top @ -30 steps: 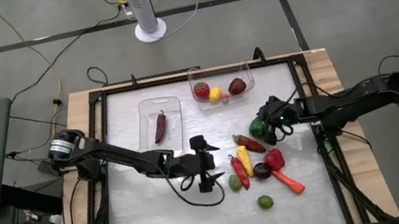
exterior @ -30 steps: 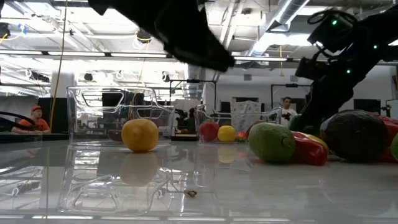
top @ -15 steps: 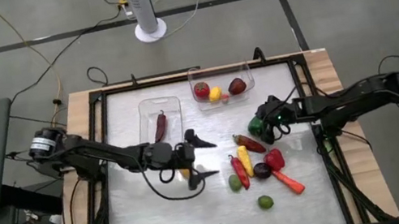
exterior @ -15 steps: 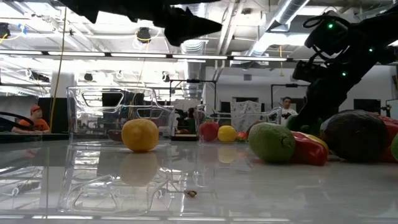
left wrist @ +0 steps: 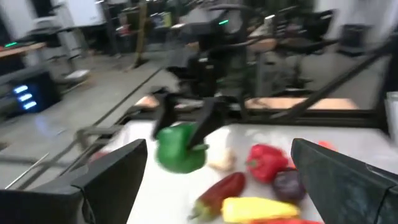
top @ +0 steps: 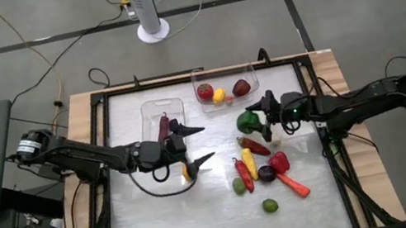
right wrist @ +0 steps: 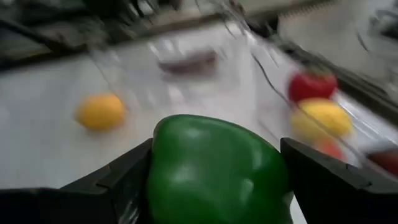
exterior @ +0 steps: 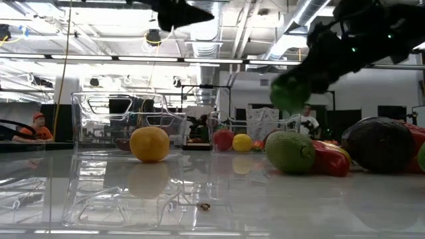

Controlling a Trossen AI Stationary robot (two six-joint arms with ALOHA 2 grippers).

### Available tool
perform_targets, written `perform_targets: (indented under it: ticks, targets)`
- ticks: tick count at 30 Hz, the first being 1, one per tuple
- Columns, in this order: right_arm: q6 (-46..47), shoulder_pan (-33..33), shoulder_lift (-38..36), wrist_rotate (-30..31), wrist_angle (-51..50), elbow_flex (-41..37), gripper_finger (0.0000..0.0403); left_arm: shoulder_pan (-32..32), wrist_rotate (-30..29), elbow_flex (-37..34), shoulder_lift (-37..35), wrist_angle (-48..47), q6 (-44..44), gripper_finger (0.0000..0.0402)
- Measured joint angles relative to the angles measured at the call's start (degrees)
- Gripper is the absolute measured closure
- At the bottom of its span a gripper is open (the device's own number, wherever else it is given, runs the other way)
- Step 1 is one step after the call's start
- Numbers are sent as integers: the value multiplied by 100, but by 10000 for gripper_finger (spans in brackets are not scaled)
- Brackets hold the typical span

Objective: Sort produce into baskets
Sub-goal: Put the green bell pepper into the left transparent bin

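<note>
Right gripper (top: 257, 120) clamps a green pepper (top: 247, 121) aloft; left gripper (top: 196, 144) hovers, fingers apart.

Two bins on table (top: 147, 224): bin A (top: 164, 123) left of centre, one long pepper (top: 163, 128) inside. Bin B (top: 225, 84) at far edge, right of A, four pieces inside. Loose pile (top: 262, 172) right of centre. Lone round fruit (top: 188, 173) left of pile, near side of A. Left gripper (top: 197, 144) above table between bin A and pile. Right gripper (top: 259, 121) holds bell pepper (top: 248, 121) aloft between bin B and pile.
</note>
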Motion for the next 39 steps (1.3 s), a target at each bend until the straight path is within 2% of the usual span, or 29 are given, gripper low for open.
perform_targets:
  ticks: [3, 8, 16, 24, 30, 35, 39]
  targets:
    - [69, 20, 277, -228, 642, 7, 57, -4, 417, 0, -36, 22, 55, 15]
    - [37, 171, 948, -248, 849, 465, 58, 82, 476, -150, -36, -49, 7, 15]
    - [-558, 415, 2236, -303, 864, 1790, 57, 294, 426, -1188, -37, 940, -571, 15]
    - [-833, 407, 3470, -785, 948, 3011, 56, 302, -109, -1506, -1321, 712, -320, 15]
    - [-1170, 346, 4346, -816, 969, 3996, 55, 470, -584, -1499, -2317, 640, 108, 15]
    - [-1223, 229, 4995, -1117, 854, 4770, 54, 733, -576, -1499, -2741, 649, 149, 15]
    - [-1196, 167, 5459, -1265, 702, 5347, 54, 770, -473, -1497, -2860, 209, 122, 15]
